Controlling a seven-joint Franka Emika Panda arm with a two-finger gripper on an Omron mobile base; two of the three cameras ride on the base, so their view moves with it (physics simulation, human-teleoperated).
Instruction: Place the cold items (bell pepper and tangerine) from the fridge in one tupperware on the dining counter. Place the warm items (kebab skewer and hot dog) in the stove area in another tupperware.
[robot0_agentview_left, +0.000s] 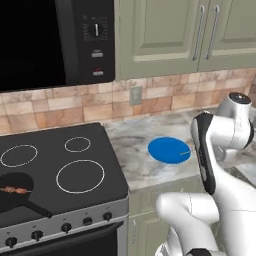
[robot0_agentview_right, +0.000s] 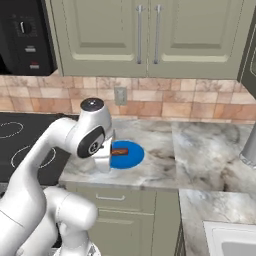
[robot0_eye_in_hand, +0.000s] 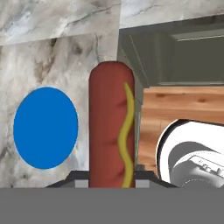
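Note:
A brown hot dog (robot0_eye_in_hand: 109, 131) with a yellow mustard line stands up between my fingers, close to the hand camera; my gripper (robot0_eye_in_hand: 111, 176) is shut on it. In the right base view the hot dog (robot0_agentview_right: 119, 151) hangs at my hand, in front of the round blue plate (robot0_agentview_right: 129, 156). That blue plate (robot0_eye_in_hand: 45, 127) lies bare on the marble counter (robot0_agentview_left: 135, 135) right of the stove, a little to the side of the hot dog. A kebab skewer (robot0_agentview_left: 15, 190) rests in a black pan (robot0_agentview_left: 20, 196) on the stove's front left burner.
The black stovetop (robot0_agentview_left: 80, 172) fills the left, with a microwave (robot0_agentview_left: 60, 40) above it. Green wall cabinets (robot0_agentview_right: 140, 35) hang over the counter. A sink corner (robot0_agentview_right: 232, 242) sits at the lower right. Wooden floor (robot0_eye_in_hand: 183, 105) lies beyond the counter's edge.

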